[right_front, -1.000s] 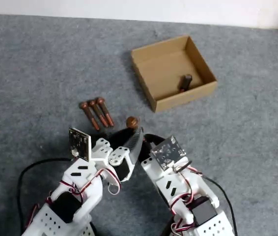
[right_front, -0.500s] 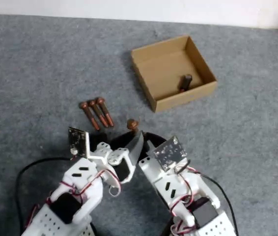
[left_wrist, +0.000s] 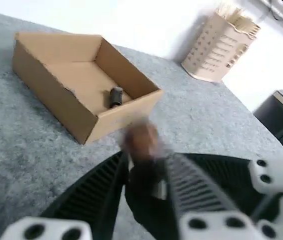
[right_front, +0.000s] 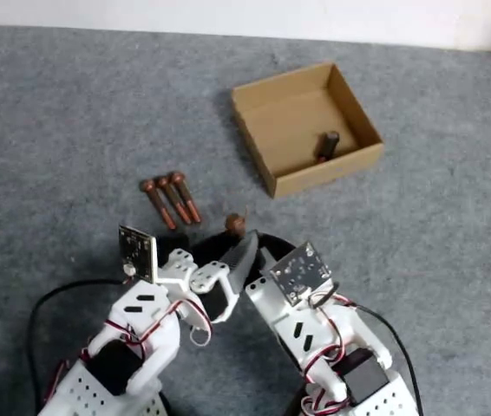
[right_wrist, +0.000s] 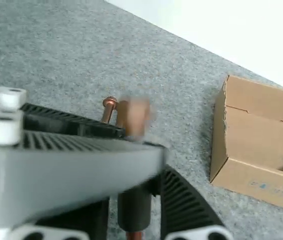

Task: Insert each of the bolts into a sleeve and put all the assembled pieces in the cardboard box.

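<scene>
At a smooth, round black sleeve (left_wrist: 144, 200) with a brown bolt (left_wrist: 140, 140) inside is your ribbed right hand (left_wrist: 146, 161), but you cannot tell how open it is. Your left hand (right_wrist: 134, 200) is partly open.

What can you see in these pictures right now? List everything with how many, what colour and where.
cardboard box: one, brown, open, on the carpet ahead of the arms, to the right.
assembled piece: one, dark, lying inside the box.
loose bolts: three, copper, side by side on the carpet left of the box.
held bolt: one, copper, its head sticking out of the sleeve.
sleeve: one, black, between both arms' fingers.
stick holder: one, beige, beyond the box by the wall.
carpet: grey, under everything.
left fingers: black, opening around the sleeve.
right fingers: black, at the sleeve, how open you cannot tell.
</scene>
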